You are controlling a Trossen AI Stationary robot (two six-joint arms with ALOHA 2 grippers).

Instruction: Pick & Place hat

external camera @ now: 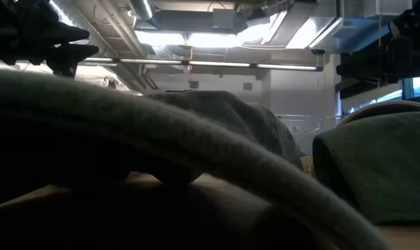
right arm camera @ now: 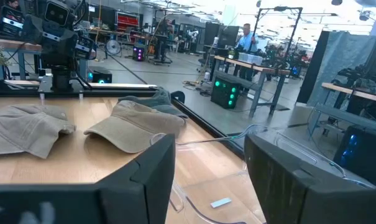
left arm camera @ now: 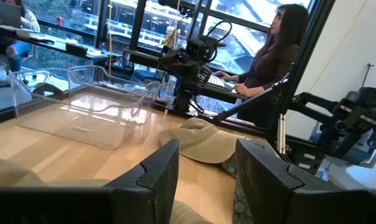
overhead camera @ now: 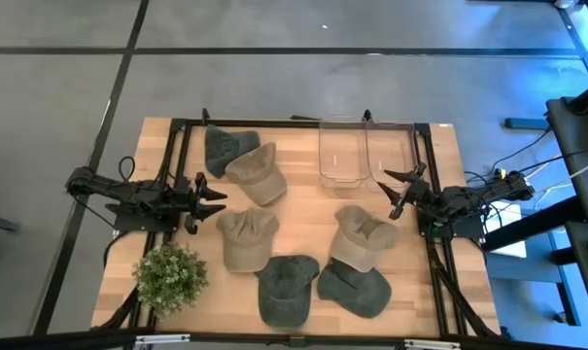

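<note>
Several caps lie crown-up on the wooden table: tan ones and dark green ones. My left gripper hovers open at the table's left side, just left of the middle tan cap, and touches nothing. My right gripper hovers open at the right side, above the near edge of the clear bins and beyond the right tan cap. The right wrist view shows two tan caps.
Two clear plastic bins stand at the far edge. A small potted plant sits at the near left corner. In the low view, caps fill most of the sight. A person sits beyond the table's right side.
</note>
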